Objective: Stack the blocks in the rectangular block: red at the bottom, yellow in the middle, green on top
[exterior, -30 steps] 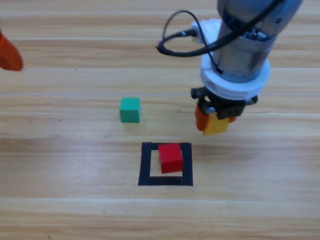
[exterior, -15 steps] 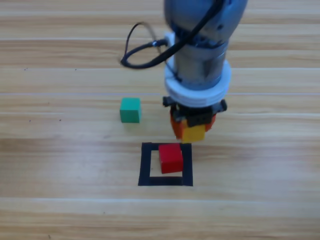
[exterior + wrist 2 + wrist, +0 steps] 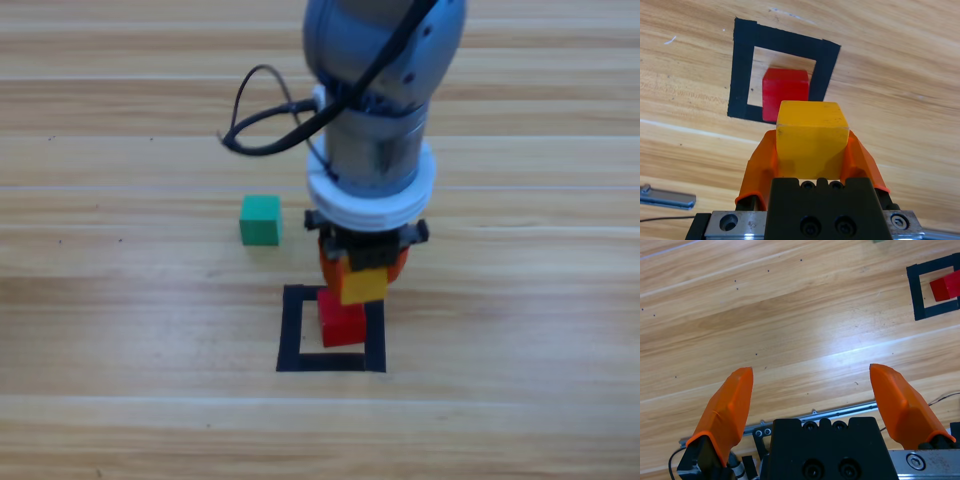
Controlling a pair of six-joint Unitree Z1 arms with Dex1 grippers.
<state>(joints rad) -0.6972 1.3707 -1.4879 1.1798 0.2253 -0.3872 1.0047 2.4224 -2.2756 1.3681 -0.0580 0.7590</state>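
Hovering over red cube (image 3: 342, 324), right gripper (image 3: 362, 280) clamps yellow cube (image 3: 364, 285).

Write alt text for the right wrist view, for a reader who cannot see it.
The right gripper holds the yellow cube between its orange jaws, above the wooden table. Just beyond it, the red cube sits inside the black tape square.

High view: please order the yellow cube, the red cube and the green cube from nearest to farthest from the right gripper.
1. yellow cube: held between the jaws of the right gripper.
2. red cube: just below it, inside the tape square.
3. green cube: farthest, off to the left, outside the square.
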